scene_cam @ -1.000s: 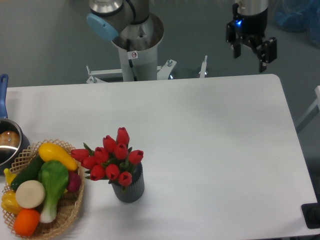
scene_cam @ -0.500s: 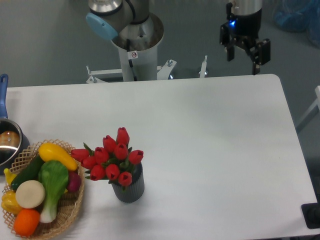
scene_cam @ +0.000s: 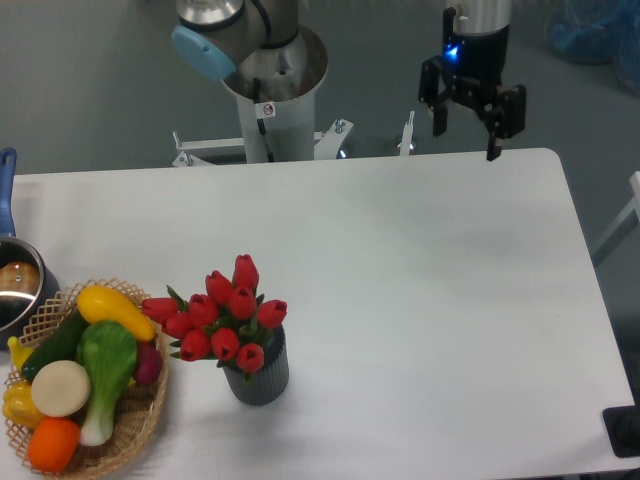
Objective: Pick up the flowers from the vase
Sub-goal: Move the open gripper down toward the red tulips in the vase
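The flowers point(scene_cam: 222, 314), a bunch of red tulip buds with green leaves, stand in the small dark grey ribbed vase point(scene_cam: 258, 376) near the table's front left. My gripper point(scene_cam: 466, 140) hangs open and empty above the far right edge of the table, far from the flowers, with its two black fingers pointing down.
A wicker basket point(scene_cam: 132, 427) of toy vegetables and fruit sits at the front left corner, beside the vase. A steel pot point(scene_cam: 14, 288) with a blue handle is at the left edge. The arm's base column point(scene_cam: 273, 100) stands behind the table's far edge.
My gripper has moved left and slightly down along the table's far edge, still open. The flowers and vase have not moved.
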